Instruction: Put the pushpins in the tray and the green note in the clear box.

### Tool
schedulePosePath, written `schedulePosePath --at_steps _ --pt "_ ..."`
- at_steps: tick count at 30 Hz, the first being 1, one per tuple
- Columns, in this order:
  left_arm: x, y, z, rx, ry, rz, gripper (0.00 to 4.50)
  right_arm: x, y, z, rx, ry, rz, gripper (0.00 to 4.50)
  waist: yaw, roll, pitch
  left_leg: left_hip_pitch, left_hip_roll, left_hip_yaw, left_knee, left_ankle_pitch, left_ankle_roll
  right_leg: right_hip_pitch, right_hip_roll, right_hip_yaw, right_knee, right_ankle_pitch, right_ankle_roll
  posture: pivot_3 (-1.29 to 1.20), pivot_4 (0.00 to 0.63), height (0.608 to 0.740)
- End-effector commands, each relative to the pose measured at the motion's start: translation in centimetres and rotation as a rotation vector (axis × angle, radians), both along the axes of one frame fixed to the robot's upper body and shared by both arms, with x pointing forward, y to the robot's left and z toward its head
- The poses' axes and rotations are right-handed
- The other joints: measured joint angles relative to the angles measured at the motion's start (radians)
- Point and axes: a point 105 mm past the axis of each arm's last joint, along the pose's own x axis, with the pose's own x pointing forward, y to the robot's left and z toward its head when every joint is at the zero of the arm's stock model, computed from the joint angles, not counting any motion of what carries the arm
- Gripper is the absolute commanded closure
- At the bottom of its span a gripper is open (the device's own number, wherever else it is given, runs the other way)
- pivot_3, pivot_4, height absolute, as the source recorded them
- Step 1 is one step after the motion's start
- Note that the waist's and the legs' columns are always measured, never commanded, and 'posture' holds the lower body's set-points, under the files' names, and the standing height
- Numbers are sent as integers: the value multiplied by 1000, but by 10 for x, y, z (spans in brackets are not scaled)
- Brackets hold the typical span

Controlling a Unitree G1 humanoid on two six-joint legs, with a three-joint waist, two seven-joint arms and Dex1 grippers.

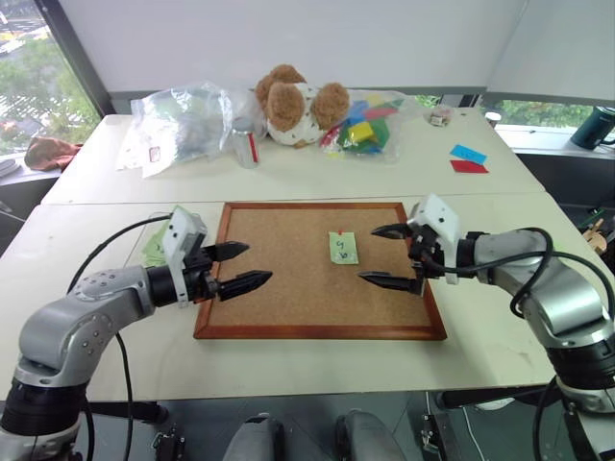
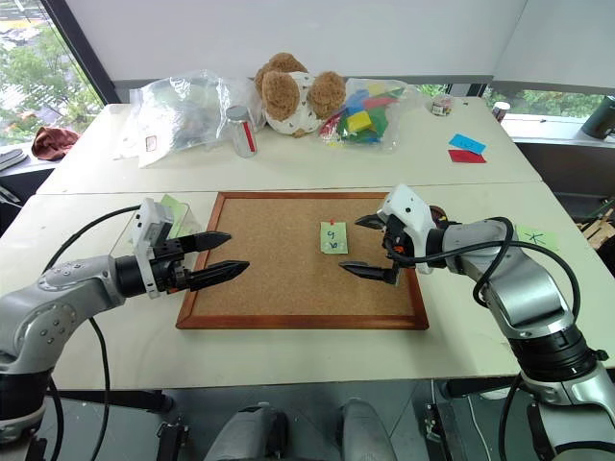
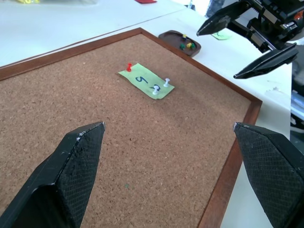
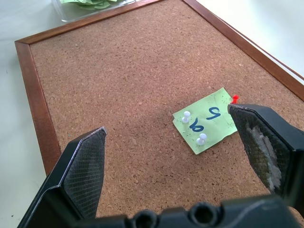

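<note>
left hand [image 1: 252, 266] wide open, empty; right hand [image 1: 385, 255] likewise

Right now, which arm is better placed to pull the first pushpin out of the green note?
Right, probably. The right gripper hangs open beside the green note, near its red pushpin; the tray lies on that side too. The left gripper is across the corkboard.

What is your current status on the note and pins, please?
Left pincer and right pincer open, empty, over corkboard. Green note held by red pin and two white pins. Nothing in the way.
</note>
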Motion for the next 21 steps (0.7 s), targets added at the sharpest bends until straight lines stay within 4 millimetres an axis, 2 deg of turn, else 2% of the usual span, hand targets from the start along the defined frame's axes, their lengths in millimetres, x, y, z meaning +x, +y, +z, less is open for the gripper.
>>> schedulePosePath --at_steps 1,10,12,14,17,20,21 --pt "3 1 3 9 -42 15 34 1 -1 13 1 -54 -4 0 0 0 0 0 0 0 0 0 0 0 0 0 0 0 0 0 150 740" --pt "11 -13 -18 73 -69 34 34 3 1 13 10 -64 -12 0 0 0 0 0 0 0 0 0 0 0 0 0 0 0 0 0 150 740" --pt "17 -17 -24 102 -87 47 571 4 2 13 12 -64 -13 0 1 0 0 0 0 0 0 0 0 0 0 0 0 0 0 0 150 740" --pt "19 -29 -29 93 -91 32 1316 5 4 12 18 -65 -13 0 1 0 0 0 0 0 0 0 0 0 0 0 0 0 0 0 150 740" --pt "23 -47 -36 77 -90 32 2860 9 6 11 37 -61 -35 0 1 0 0 0 0 0 0 0 0 0 0 0 0 0 0 0 150 740" --pt "34 -57 -48 67 -69 45 4425 28 6 1 35 -29 -131 0 0 0 0 0 0 0 0 0 0 0 0 0 1 0 0 0 150 740" --pt "36 -60 -51 62 -60 47 4472 33 7 0 43 -19 -161 0 -2 0 0 0 0 0 1 0 0 0 0 0 1 0 0 0 150 740"
